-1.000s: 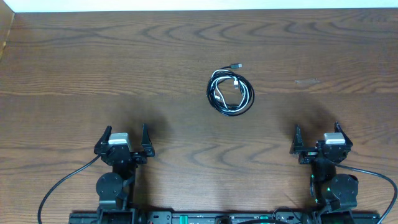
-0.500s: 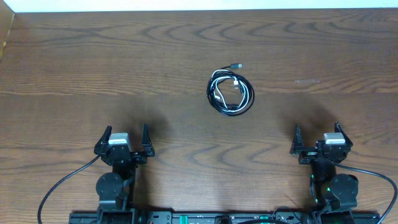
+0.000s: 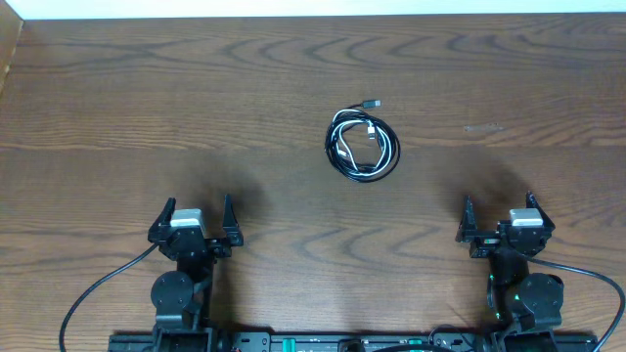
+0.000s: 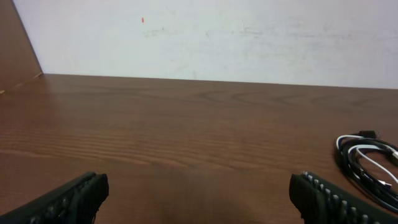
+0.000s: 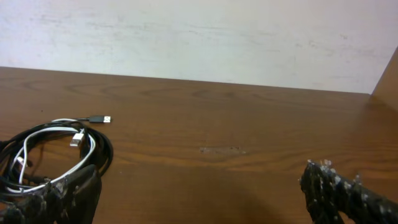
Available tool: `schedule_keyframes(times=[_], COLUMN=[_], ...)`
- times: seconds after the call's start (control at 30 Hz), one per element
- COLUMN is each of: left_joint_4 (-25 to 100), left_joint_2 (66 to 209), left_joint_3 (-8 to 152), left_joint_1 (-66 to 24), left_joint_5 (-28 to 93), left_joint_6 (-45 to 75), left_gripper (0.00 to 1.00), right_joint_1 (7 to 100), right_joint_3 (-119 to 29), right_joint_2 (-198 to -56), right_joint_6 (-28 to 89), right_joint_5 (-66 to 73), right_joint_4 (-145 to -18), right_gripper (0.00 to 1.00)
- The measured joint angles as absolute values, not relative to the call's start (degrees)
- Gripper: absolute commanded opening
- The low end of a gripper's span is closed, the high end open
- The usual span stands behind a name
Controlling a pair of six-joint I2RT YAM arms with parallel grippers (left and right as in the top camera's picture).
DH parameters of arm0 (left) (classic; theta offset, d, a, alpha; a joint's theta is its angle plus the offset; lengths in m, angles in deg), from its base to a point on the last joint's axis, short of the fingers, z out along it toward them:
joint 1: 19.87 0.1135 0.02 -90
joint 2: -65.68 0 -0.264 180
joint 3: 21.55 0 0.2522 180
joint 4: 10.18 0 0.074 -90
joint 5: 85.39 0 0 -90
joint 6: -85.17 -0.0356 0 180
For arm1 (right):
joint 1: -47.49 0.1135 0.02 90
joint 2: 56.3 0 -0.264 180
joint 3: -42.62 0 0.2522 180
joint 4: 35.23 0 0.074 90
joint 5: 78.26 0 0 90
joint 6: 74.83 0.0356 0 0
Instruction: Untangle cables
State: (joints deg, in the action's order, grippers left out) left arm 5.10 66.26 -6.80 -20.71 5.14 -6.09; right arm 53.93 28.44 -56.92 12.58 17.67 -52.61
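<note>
Cables [image 3: 363, 145]: black and white, coiled together on surface [image 3: 147, 117] | left claw [image 3: 199, 203]: spread, well apart from them | right claw [image 3: 499, 200]: spread, well apart

The left gripper [image 3: 198, 209] hovered by the tabletop's [image 3: 117, 98] near edge, toward the left corner, with its fingers [image 4: 71, 198] spread wide and empty. The right gripper [image 3: 499, 207] hovered likewise toward the right corner, its fingers [image 5: 339, 193] parted wide and holding nothing.

Robotics lab bench, wood-grain table [image 3: 117, 108], bare white wall [image 4: 249, 37], left arm [image 3: 181, 284] and right arm [image 3: 523, 288] at its edge
</note>
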Motion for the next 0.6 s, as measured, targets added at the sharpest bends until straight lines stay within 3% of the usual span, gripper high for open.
schedule_keyframes(times=[0.17,0.4,0.6], left_joint_4=[8.4,29.3,38.7], left_joint_2=[66.3,66.3,66.3], left_joint_3=[-5.4,4.6,18.1], left_joint_1=[-20.7,-20.7,-20.7], left_joint_5=[5.4,7.0,8.5], left_joint_6=[-4.6,-4.3,-3.2], left_gripper=[0.98,0.98,0.98], right_joint_1=[53.9,53.9,53.9], right_joint_3=[28.4,28.4,28.4], right_joint_2=[-56.9,-56.9,-56.9], right_joint_6=[12.6,12.6,12.6], right_joint_5=[17.7,17.6,17.5], right_joint_4=[-52.6,-52.6,-52.6], right_gripper=[0.99,0.99,0.99])
